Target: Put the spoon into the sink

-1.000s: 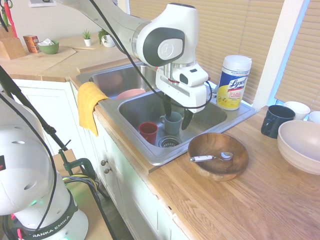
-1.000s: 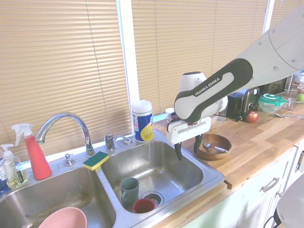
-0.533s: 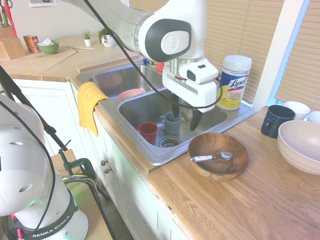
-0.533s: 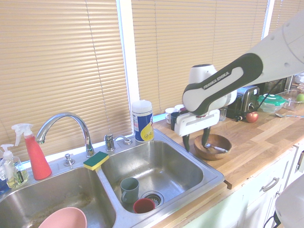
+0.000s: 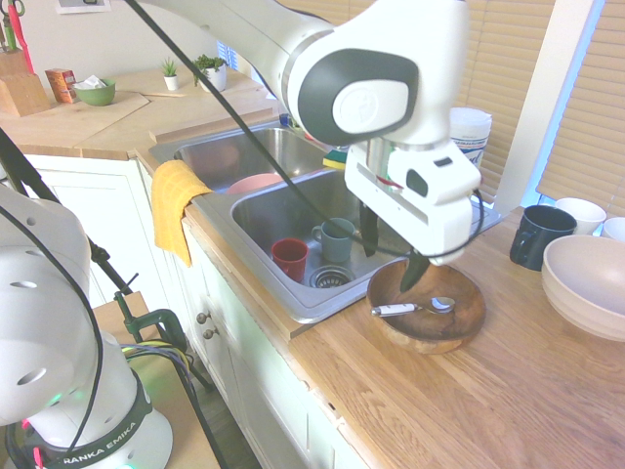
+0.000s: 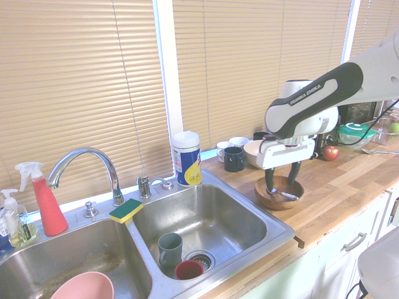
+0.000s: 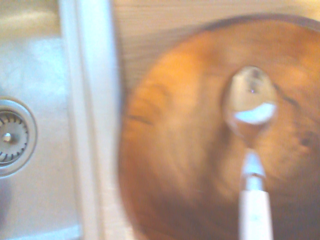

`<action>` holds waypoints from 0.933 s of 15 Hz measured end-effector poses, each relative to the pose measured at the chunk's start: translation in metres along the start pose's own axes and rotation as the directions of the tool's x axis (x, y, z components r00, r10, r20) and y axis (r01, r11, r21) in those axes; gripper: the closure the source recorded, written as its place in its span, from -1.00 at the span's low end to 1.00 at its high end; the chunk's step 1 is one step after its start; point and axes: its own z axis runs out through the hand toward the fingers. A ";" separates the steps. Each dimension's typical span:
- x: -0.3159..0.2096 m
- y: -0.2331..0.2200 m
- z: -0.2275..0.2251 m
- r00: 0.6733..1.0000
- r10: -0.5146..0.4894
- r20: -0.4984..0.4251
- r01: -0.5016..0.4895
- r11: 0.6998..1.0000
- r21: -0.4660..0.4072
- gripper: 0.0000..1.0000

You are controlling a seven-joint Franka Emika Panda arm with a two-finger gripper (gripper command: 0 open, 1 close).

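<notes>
Kitchen with slatted blinds; wooden surface (image 5: 508, 391) around a steel double sink.

- Spoon (image 5: 415, 308): silver bowl, white handle, lying inside the wooden bowl (image 5: 459, 327), which stands on the surface just beside the sink (image 5: 283, 210) rim. The wrist view shows it blurred, in the same bowl.
- Gripper (image 5: 391, 256): fingers spread, empty, hanging over the wooden bowl's sink-side edge, fingertips well above the rim, apart from the spoon.
- Sink: holds a green mug (image 5: 337, 239) and a red cup (image 5: 290, 259) near the round drain (image 5: 330, 277).
- Also present: wipes canister (image 6: 186, 158), yellow cloth (image 5: 174, 200) over the sink's front edge, dark mug (image 5: 540, 235), large pale bowl (image 5: 591, 283).
</notes>
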 end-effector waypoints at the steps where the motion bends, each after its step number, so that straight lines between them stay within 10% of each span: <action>1: 0.006 0.009 0.003 1.000 0.010 0.013 -0.010 1.000 0.008 -1.00; 10: 0.022 0.020 0.038 0.997 0.017 0.079 -0.018 1.000 0.011 -1.00; 11: 0.023 0.019 0.039 0.997 0.015 0.080 -0.016 1.000 0.010 1.00; 14: 0.023 0.016 0.041 0.996 0.012 0.083 -0.013 1.000 0.011 1.00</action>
